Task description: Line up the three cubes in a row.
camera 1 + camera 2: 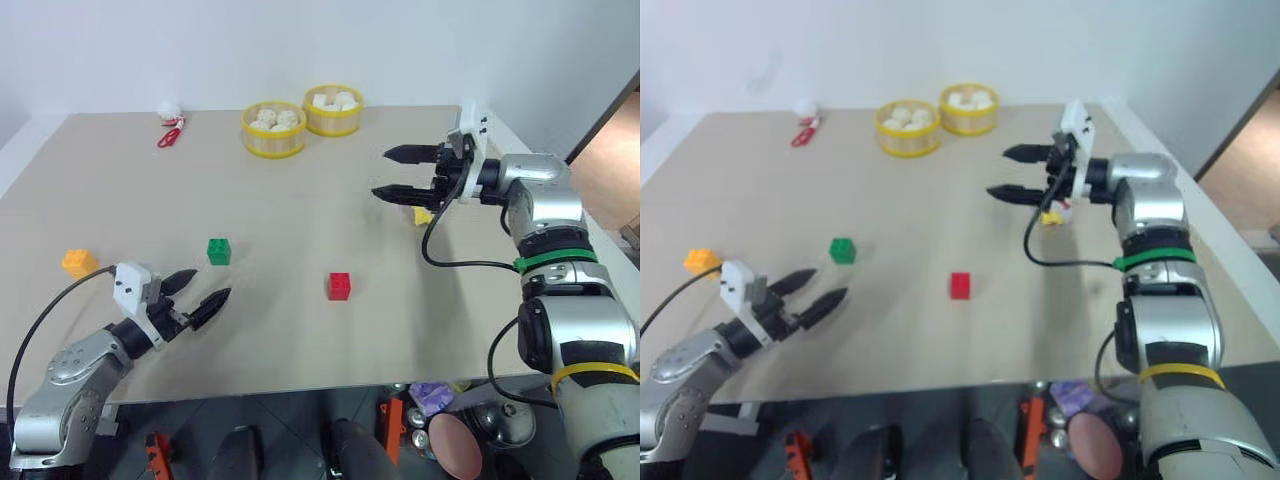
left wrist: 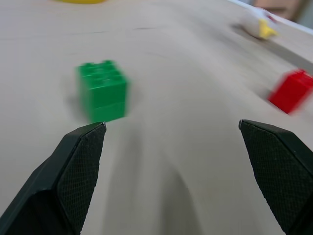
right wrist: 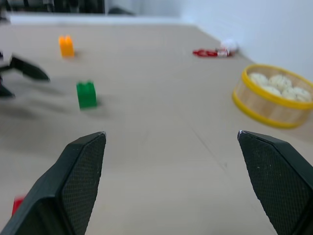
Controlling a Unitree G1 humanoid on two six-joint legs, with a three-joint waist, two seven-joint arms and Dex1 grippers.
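Left gripper [image 1: 201, 289] gapes empty, green cube [image 1: 219, 251] just ahead; right gripper [image 1: 390, 173] spread wide, red cube [image 1: 339, 286] below.

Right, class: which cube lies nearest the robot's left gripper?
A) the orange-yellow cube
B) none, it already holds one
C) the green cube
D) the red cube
C: the green cube sits just beyond the open, empty left gripper; the orange-yellow cube and the red cube lie farther off to either side.
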